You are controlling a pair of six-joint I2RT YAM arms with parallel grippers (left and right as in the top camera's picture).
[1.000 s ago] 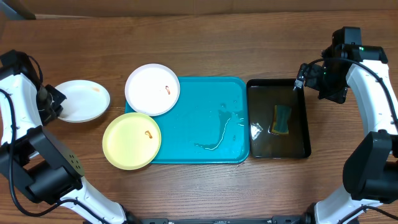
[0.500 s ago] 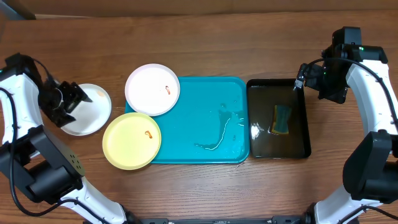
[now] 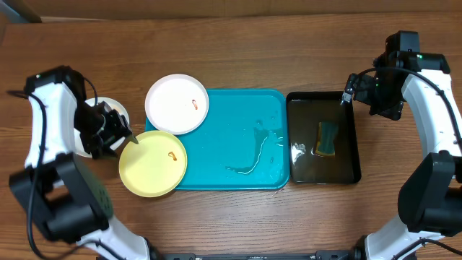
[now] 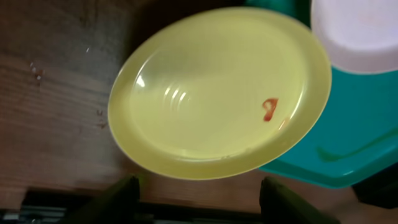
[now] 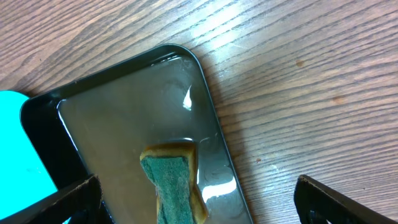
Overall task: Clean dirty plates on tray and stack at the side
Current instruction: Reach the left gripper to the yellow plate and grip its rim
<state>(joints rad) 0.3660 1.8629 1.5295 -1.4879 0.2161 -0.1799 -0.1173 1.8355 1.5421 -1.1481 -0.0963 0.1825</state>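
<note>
Wood-grain counter (image 3: 238, 43) carries the glossy turquoise tray (image 3: 238, 119) at its middle. 2 round smeared plates overlap its left rim: the white plate (image 3: 177, 104) and yellow-green plate (image 3: 153, 164). The 3rd plate (image 3: 119, 110), nearer the left edge, is mostly hidden now that the left gripper (image 3: 123, 137), jaws spread, has swung in over it. Only the left wrist view shows the yellow-green plate's ringed sheen. The right gripper (image 5: 199, 205), unmoved, gapes near the black tray (image 5: 124, 118).
</note>
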